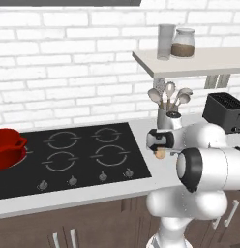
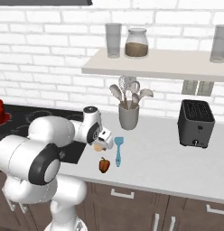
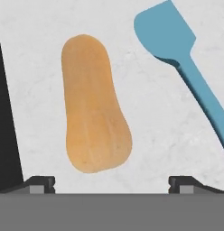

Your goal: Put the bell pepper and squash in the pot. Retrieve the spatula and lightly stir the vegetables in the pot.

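The squash (image 3: 93, 106) lies flat on the pale counter (image 2: 177, 162), directly beneath the claw (image 3: 111, 182), whose two dark tips stand wide apart, released, with nothing between them. In the hand view the squash sits between the tips' lines, closer to the left one, its broad end towards the claw and its narrow end away. The spatula (image 3: 186, 58) lies just beside the squash on the counter, apart from it, blade away from the claw. From the right base view, the squash (image 2: 99, 147) peeks out under the claw (image 2: 105, 140), near the cooktop's (image 1: 68, 155) right edge, with the spatula (image 2: 119, 151) beside it and the bell pepper (image 2: 104, 165) nearer the counter's front edge. The arm is folded low, forearm reaching forward, hand pointing down at the counter. The pot (image 1: 7, 147) stands on the cooktop's left edge, well apart from the claw.
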Controlling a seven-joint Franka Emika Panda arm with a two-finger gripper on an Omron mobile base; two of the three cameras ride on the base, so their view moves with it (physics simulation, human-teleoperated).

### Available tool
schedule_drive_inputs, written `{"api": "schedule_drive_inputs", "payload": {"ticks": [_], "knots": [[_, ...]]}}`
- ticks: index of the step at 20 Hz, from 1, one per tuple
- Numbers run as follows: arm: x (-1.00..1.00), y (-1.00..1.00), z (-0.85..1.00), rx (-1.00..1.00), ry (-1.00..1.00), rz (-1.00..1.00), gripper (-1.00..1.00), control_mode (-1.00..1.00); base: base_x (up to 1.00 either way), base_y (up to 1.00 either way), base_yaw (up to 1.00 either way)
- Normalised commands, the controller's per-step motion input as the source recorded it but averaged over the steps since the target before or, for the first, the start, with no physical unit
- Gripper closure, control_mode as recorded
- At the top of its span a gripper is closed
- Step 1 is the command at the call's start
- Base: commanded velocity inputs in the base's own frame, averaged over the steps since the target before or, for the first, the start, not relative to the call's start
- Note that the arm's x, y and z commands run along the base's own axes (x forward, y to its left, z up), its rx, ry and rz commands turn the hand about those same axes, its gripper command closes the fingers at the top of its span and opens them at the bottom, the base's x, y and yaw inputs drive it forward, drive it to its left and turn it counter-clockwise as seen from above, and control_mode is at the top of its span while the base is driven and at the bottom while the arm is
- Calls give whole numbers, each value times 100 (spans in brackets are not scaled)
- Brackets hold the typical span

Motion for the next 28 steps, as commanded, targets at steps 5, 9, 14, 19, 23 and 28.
{"api": "schedule_drive_inputs", "payload": {"ticks": [5, 9, 14, 19, 23, 28], "knots": [[25, 0, -27, 6, 0, -2, -100, -100, 0, 0, 0], [33, -1, -26, 8, 0, -1, -100, -100, 0, 0, 0], [24, 0, -20, 4, 0, 0, -100, -100, 0, 0, 0], [1, 0, -17, 0, 0, 0, 100, -100, 0, 0, 0], [-5, 8, 2, 0, 0, 1, 100, -100, 0, 0, 0], [-69, 40, 61, 1, -2, 12, 100, -100, 0, 0, 0]]}}
